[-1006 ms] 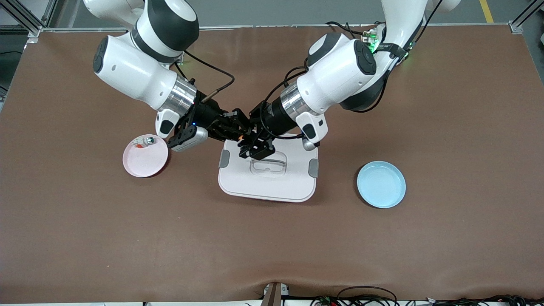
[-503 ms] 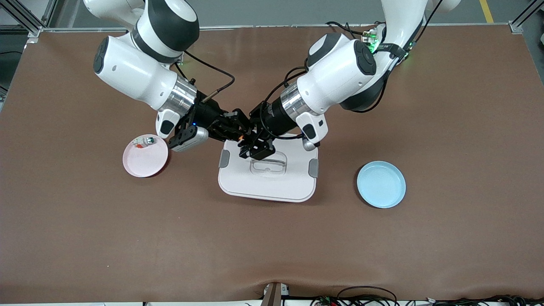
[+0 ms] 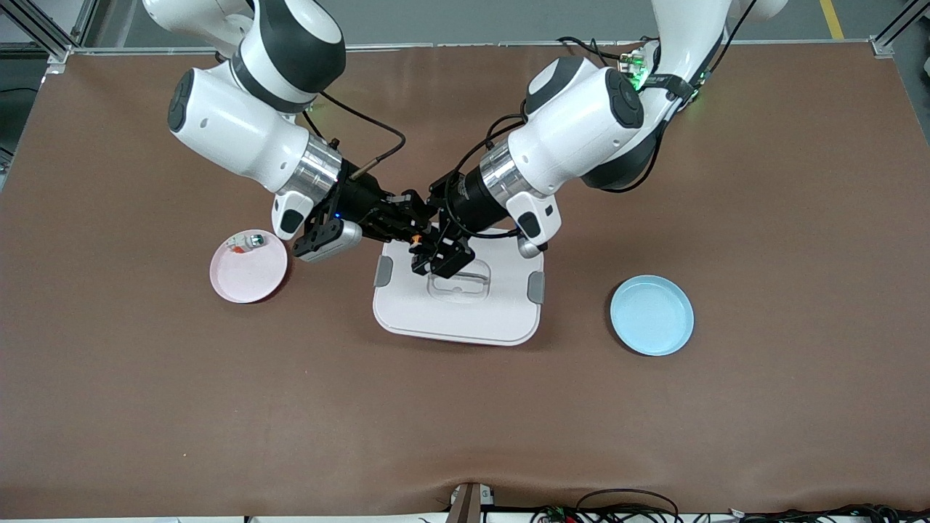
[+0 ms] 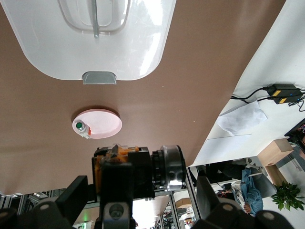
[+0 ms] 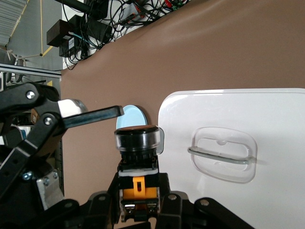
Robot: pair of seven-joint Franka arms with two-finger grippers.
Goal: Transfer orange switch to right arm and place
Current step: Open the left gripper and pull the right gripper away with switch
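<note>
Brown matting covers the whole table (image 3: 763,407), smooth and slightly glossy, with a shallow ripple along the edge nearest the front camera. Both arms meet over the white lid (image 3: 465,312) at the table's middle. The right tool (image 3: 415,234) is pinching the orange switch (image 5: 137,157); in the right wrist view the switch stands up from between its fingers, dark round cap on top, orange body clamped below. The left tool (image 3: 436,258) hangs just beside it with its fingers spread, clear of the switch, and the left wrist view shows the switch (image 4: 116,164) sitting in the right tool's grip between those spread fingers (image 4: 76,193). So the switch is in the air over the lid's edge, toward the right arm's end of the table.

On the table, a pink plate (image 3: 243,280) lies toward the right arm's end with a small white piece (image 3: 254,240) in it by its rim, and a blue plate (image 3: 652,314) lies toward the left arm's end. The lid has grey tabs at its sides and a clear recessed handle (image 3: 459,282).

Around the table: aluminium frame posts at the corners, grey floor, and a tangle of cables (image 3: 625,508) at the edge nearest the front camera.
</note>
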